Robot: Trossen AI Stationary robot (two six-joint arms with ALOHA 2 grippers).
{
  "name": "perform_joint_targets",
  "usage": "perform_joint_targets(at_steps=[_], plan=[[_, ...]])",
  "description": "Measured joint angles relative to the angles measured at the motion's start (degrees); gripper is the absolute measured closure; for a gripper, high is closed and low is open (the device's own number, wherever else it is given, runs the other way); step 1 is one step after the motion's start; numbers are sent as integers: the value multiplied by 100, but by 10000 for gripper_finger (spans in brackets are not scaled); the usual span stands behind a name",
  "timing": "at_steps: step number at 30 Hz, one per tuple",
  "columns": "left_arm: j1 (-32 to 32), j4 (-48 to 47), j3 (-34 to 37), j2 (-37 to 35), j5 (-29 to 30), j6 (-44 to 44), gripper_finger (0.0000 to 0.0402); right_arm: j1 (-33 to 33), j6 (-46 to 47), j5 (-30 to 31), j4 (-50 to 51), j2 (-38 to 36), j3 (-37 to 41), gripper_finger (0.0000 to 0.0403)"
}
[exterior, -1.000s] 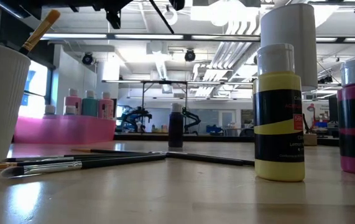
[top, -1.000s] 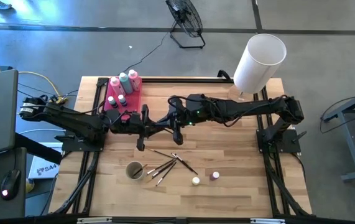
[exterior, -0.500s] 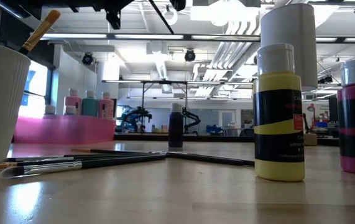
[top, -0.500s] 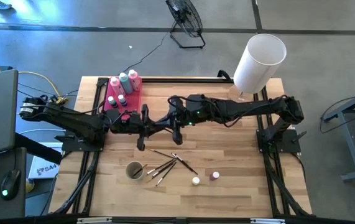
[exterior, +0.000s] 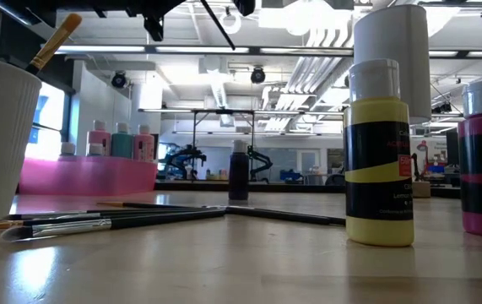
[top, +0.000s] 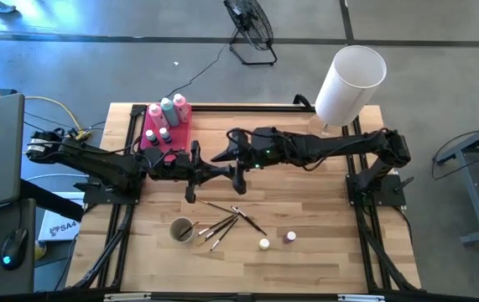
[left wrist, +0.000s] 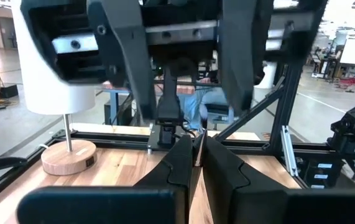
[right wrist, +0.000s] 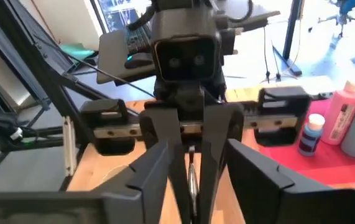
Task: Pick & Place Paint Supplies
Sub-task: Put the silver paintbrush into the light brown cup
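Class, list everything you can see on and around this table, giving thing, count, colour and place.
tray: one, pink, far left corner of table.
bottles: three, two pink and one teal, in tray.
pots: at least two small ones in tray; yellow and pink near front edge; dark purple mid-table.
brushes: several, dark, lying beside cup.
cup: one, white, front left, brush inside.
lampshade: one, white, far right corner.
fan: one, black, floor beyond table.
held brush: one, dark, above mid-table.
left gripper: shut on held brush.
right gripper: open, facing left gripper.
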State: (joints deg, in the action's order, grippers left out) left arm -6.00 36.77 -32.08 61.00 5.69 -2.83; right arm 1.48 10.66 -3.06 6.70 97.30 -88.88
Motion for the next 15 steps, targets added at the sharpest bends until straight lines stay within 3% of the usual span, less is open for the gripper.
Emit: perform_joint_targets(at_steps=[8,15], plan=[[0,-694,0,-637,46,2,378,-38,135,-5,1096,-915,-11,231],[0,-2027,7,-1816,153,-29,378,-36,638,12,2421,-1532,-9,231]])
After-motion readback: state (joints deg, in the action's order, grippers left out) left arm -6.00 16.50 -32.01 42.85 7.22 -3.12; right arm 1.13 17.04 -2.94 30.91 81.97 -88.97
